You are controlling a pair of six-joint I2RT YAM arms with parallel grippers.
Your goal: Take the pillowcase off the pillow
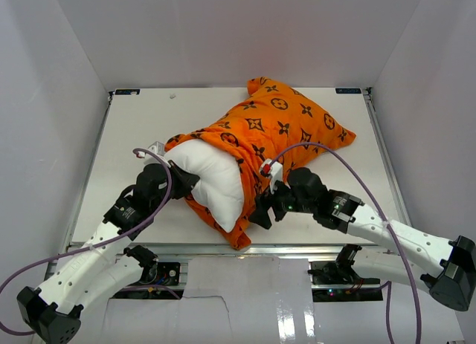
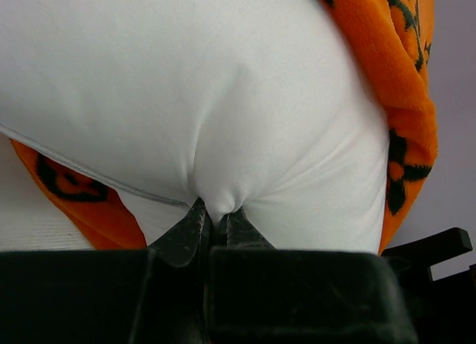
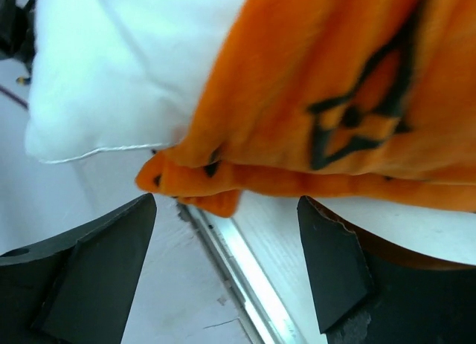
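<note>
The orange pillowcase (image 1: 282,125) with dark motifs covers the far right part of the white pillow (image 1: 214,177), whose near left end sticks out bare. My left gripper (image 1: 186,179) is shut on a pinch of the pillow's white fabric (image 2: 216,206) at its left side. My right gripper (image 1: 260,212) is open and empty, just right of the pillowcase's near open edge. In the right wrist view the orange hem (image 3: 201,180) hangs above the gap between the fingers (image 3: 331,262), with the pillow's corner (image 3: 97,99) at upper left.
The white table (image 1: 134,136) ends at a metal front rail (image 1: 297,249), also seen in the right wrist view (image 3: 245,262). White walls enclose the left, back and right. Cables loop over both arms.
</note>
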